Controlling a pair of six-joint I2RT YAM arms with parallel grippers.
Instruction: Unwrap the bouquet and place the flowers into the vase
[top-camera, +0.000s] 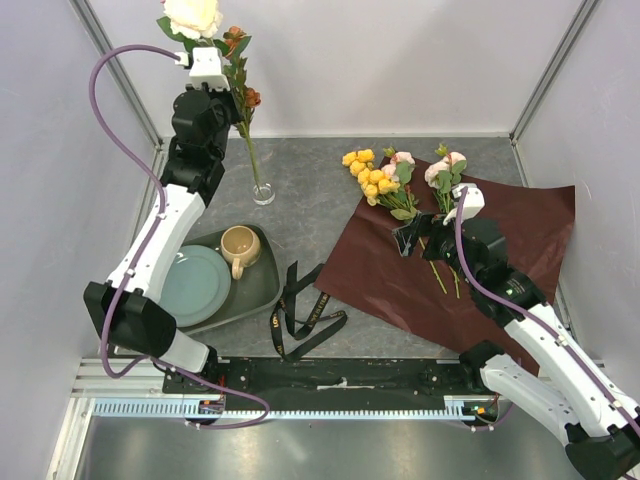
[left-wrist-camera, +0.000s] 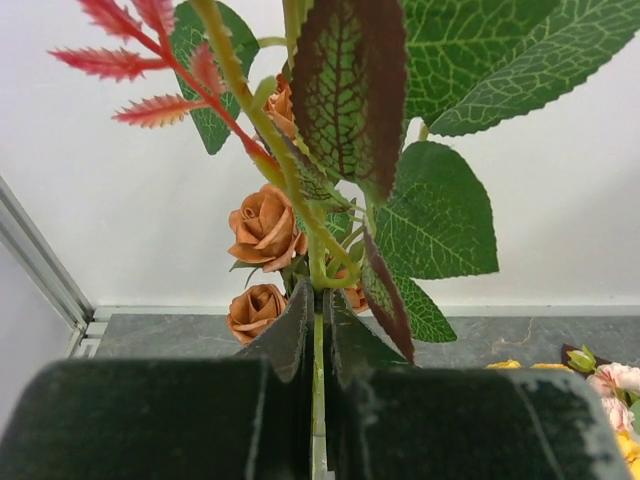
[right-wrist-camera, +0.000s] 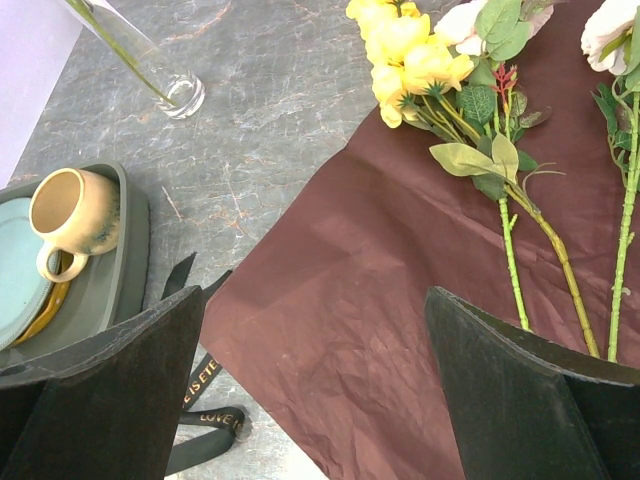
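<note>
Green stem, thin: you are pinching it between the closed jaws of your left gripper, with that arm raised high at the far left, close to the back wall. The spray in this grip is carrying a cream-white rose at its top and broad green leaves lower down, with rust-orange roses on another stem behind them. The stem is running down and to the right into the vase, which is standing upright on the grey table just beyond the tray. The stem's lower end is sitting inside the glass.

Nearer to you, the dark green tray is carrying a teal plate and a tan mug; the mug is standing upright beside the plate. Just right of the tray, the black ribbon is lying loose on the table, right by the near left edge of the paper.

The maroon paper is lying opened flat at the right. The other flowers are resting on it with their heads toward the back wall: a yellow spray, a pink spray, then a second pink spray. The yellow heads are reaching past the paper's far edge. Your right gripper is hanging just over their stems with its jaws spread wide, gripping nothing.
</note>
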